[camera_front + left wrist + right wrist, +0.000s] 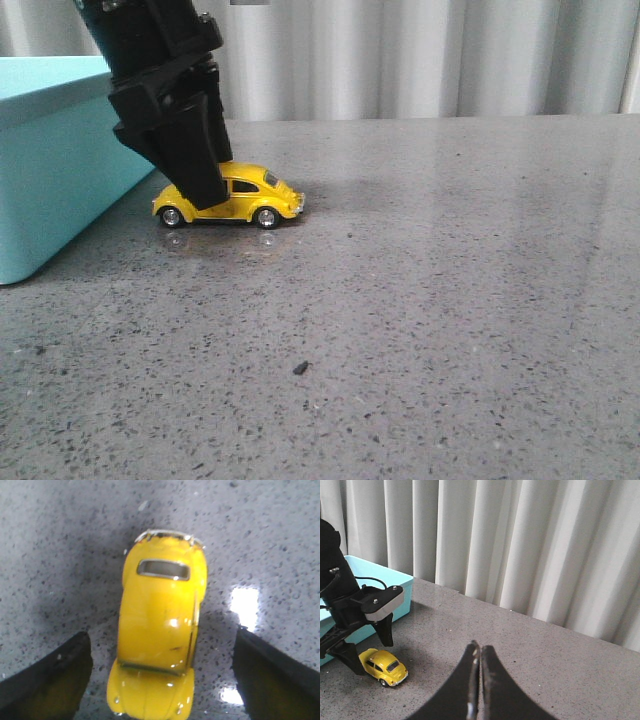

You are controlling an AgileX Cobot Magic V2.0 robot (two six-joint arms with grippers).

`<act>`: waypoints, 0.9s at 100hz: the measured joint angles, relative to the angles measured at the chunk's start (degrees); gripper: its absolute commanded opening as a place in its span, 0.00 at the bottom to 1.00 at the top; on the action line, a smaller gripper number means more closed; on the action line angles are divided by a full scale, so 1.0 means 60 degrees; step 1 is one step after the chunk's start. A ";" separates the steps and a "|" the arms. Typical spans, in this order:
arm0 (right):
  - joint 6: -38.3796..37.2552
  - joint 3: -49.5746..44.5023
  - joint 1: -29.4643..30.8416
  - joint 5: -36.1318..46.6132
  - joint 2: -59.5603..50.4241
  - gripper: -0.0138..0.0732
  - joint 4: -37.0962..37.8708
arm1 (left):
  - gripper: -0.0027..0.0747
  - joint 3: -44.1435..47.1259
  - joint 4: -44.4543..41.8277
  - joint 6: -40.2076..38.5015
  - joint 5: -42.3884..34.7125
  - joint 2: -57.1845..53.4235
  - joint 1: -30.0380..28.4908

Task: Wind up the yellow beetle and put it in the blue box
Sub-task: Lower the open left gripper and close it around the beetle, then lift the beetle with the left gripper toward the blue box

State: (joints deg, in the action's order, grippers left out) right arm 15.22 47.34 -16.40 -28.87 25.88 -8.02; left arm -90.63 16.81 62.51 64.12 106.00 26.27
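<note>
As seen in the front view, the yellow beetle (232, 196) is shown standing on its four wheels on the grey speckled table (430, 300), just beside the blue box (50, 150) at the left edge. The left gripper (195, 180) is lowered over the car's front half, with one black finger in front of the body; whether that finger touches the car cannot be told here. A small dark speck (299, 368) lies on the table, well apart from the car. No brand, label or writing can be read on any object.

In the left wrist view, the yellow beetle (159, 645) is seen from above, its roof and two windows visible. The left gripper (159, 672) is spread, one dark finger on either side of the car and bare table showing between each finger and the body.

In the right wrist view, the right gripper (480, 690) is raised above the table with its fingers pressed together and nothing between them. The yellow beetle (384, 667) is shown under the left gripper (367, 652), next to the blue box (395, 587), with a pleated white curtain (520, 545) behind.
</note>
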 measured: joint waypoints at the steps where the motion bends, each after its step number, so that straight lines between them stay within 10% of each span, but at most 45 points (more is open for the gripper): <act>1: 0.0000 0.0000 0.0000 0.0000 0.0000 0.11 0.0000 | 0.72 0.0000 0.0000 0.0000 0.0000 0.0000 -0.0027; 90: 0.0000 0.0000 0.0000 0.0000 0.0000 0.11 0.0000 | 0.66 -0.0016 0.1494 0.0000 0.0244 0.0278 -0.0258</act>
State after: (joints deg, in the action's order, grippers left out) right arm 15.22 47.34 -16.40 -28.87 25.88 -8.02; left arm -90.73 25.77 62.51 65.58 107.67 24.72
